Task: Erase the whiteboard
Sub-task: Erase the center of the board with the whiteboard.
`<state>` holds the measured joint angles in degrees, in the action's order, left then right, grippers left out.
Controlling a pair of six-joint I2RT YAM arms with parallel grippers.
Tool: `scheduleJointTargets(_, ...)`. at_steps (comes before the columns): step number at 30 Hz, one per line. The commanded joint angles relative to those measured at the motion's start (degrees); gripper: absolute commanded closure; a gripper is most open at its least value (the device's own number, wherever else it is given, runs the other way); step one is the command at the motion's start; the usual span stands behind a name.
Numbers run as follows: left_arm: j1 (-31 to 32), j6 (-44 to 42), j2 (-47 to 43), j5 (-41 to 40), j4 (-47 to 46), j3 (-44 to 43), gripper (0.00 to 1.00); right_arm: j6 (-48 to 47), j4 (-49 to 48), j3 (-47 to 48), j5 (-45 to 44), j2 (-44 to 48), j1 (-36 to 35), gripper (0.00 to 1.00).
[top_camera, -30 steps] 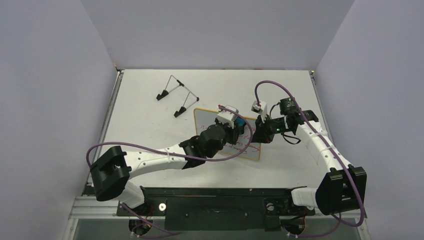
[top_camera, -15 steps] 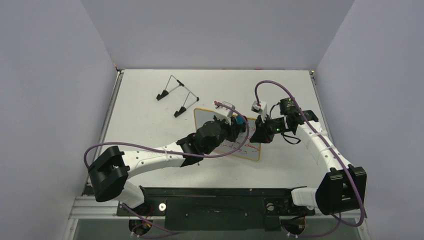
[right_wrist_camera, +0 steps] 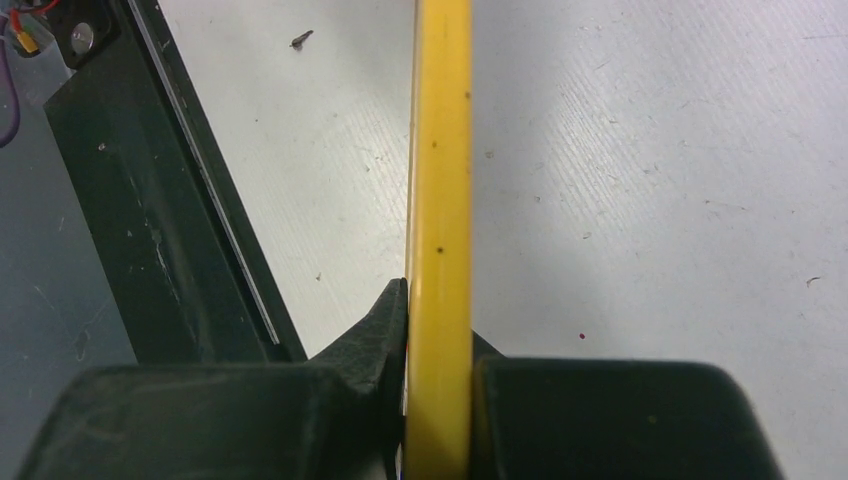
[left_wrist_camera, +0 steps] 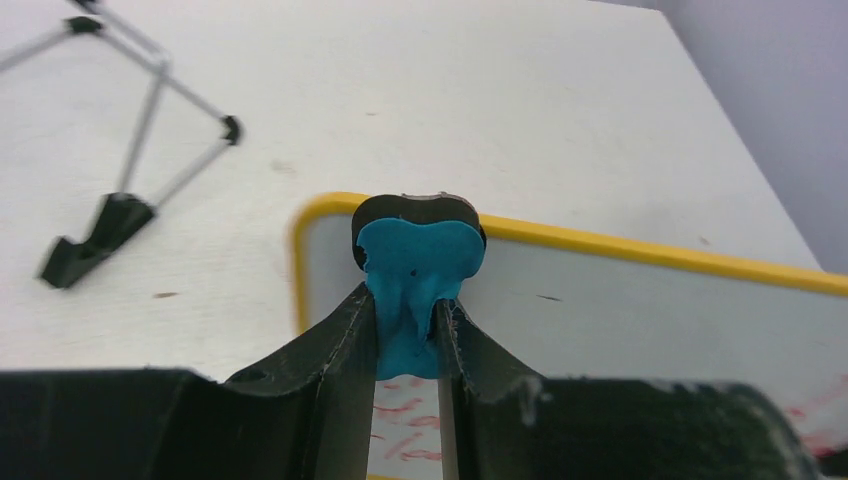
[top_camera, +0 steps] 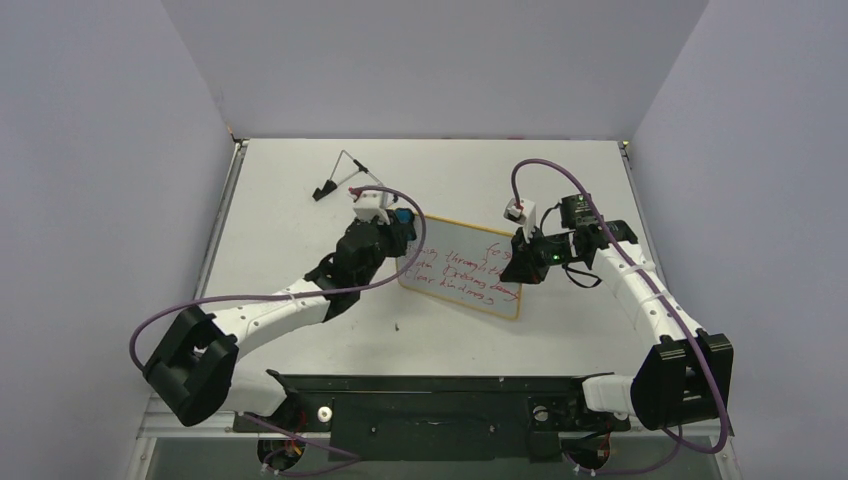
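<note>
Whiteboard [top_camera: 462, 268], small white rectangle, yellow rim, red handwriting, held up above mid-counter [top_camera: 290, 240]. Left end effector [top_camera: 403, 232] pinching soft blue eraser block [left_wrist_camera: 417, 270], moving at board's far-left corner. Right end effector [top_camera: 516, 266] clamped tight on board's right rim. Thin wire stand [top_camera: 343, 168] just beyond, far left.
</note>
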<state>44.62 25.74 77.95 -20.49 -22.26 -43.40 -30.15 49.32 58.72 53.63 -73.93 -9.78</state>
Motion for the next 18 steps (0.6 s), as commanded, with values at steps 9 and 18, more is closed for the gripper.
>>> scheduleJointTargets(9,-11.0,-1.3,-2.2,9.0,-6.0,5.9,1.00,-4.8,5.2,0.1,-0.4,-0.1,-1.4,1.00)
scheduleJointTargets(18,-4.0,-0.2,-10.8,-4.7,0.7,7.9,1.00,-4.8,5.1,0.1,-0.4,-0.2,-1.3,1.00)
